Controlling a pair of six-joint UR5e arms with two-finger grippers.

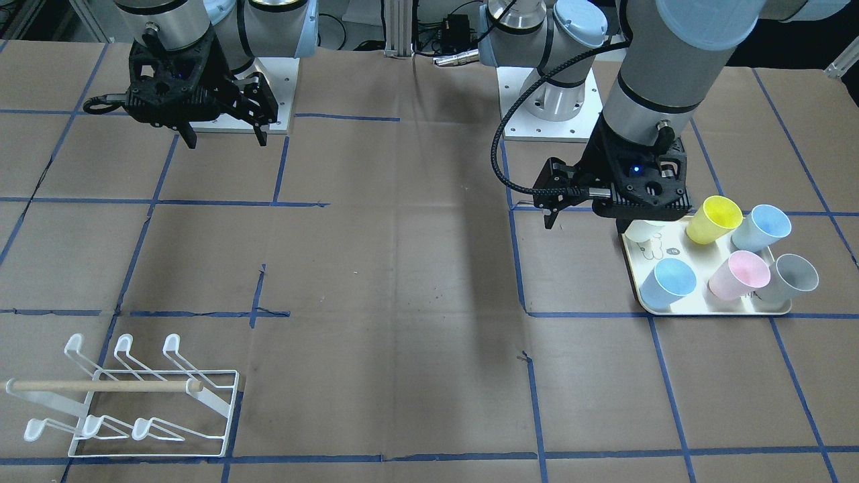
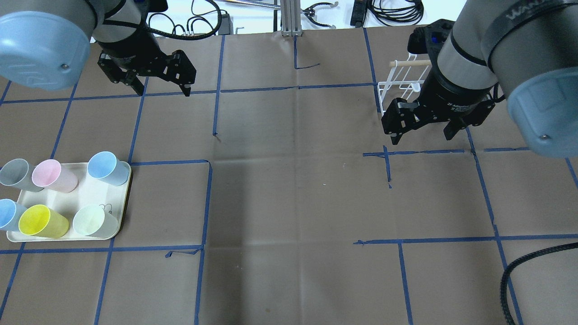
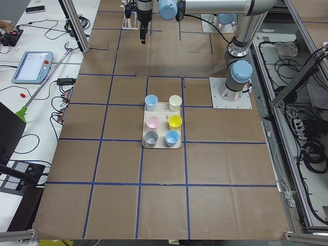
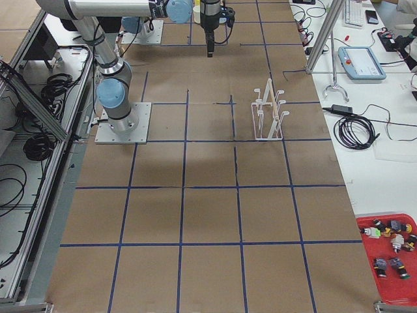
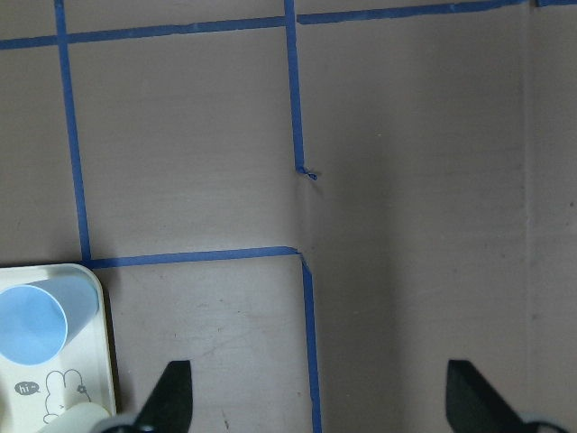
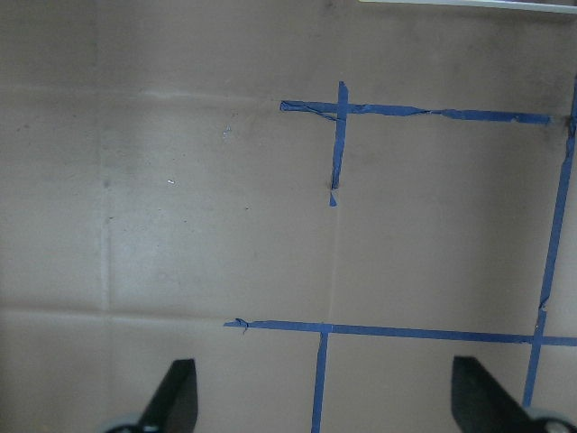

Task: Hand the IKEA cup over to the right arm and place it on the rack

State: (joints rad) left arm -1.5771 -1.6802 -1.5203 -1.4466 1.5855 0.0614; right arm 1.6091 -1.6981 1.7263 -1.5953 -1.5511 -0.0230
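Several plastic cups stand on a cream tray (image 2: 121, 198): grey (image 2: 13, 174), pink (image 2: 49, 174), blue (image 2: 106, 167), a second blue (image 2: 8, 214), yellow (image 2: 40, 221) and pale green (image 2: 92, 221). My left gripper (image 2: 164, 90) hangs open and empty, high above the table beside the tray (image 1: 704, 258); its wrist view shows the open fingers (image 5: 171, 397) and the tray corner with a blue cup (image 5: 32, 325). My right gripper (image 2: 421, 139) is open and empty, high above the table near the white wire rack (image 2: 397, 85), which stands empty (image 1: 134, 402).
Brown paper with a grid of blue tape (image 2: 298, 85) covers the table. The rack also shows in the exterior right view (image 4: 267, 114) and the tray in the exterior left view (image 3: 161, 125). The arm bases (image 1: 550, 100) stand at the robot's table edge.
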